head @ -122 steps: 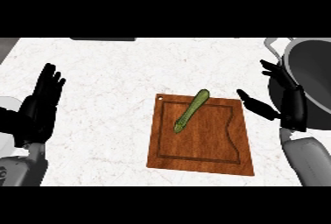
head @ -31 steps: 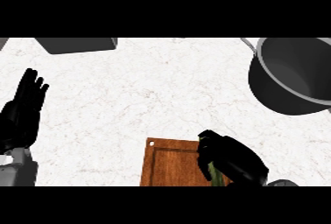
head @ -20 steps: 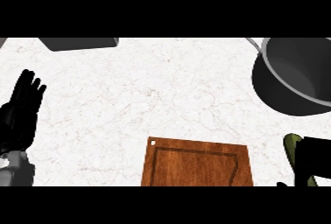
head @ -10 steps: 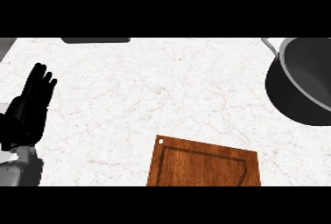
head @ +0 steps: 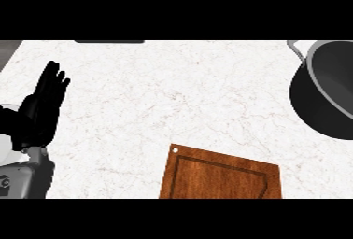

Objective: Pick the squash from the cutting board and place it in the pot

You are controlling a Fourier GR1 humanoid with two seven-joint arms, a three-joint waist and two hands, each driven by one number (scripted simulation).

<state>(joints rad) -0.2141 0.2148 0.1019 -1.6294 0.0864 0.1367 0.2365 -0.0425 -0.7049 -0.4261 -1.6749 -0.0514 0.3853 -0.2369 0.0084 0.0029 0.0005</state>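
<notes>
The left hand (head: pixel 43 109) rests at the left edge of the head view, well to the left of the cutting board (head: pixel 221 175). Its fingers are straight and together, pointing up the counter away from the robot, holding nothing. The grey forearm below it enters from the lower left corner.

The cutting board lies at the lower middle, its near part cut off by the view's lower edge. Its brown top shows a routed groove and a small hole at the upper left corner, and nothing lies on the part that shows. The squash appears nowhere in view, and the right hand is out of frame too, so whether it holds the squash cannot be told.

The pot (head: pixel 329 91) sits up and to the right of the board, well apart from it and cut off by the right edge. It seems dark inside, with a pale rim. Between board and pot, and from the board to the left hand, stretches bare white marbled counter (head: pixel 165 93). A dark object (head: pixel 109 41) just shows at the counter's far edge, above and left of the board.
</notes>
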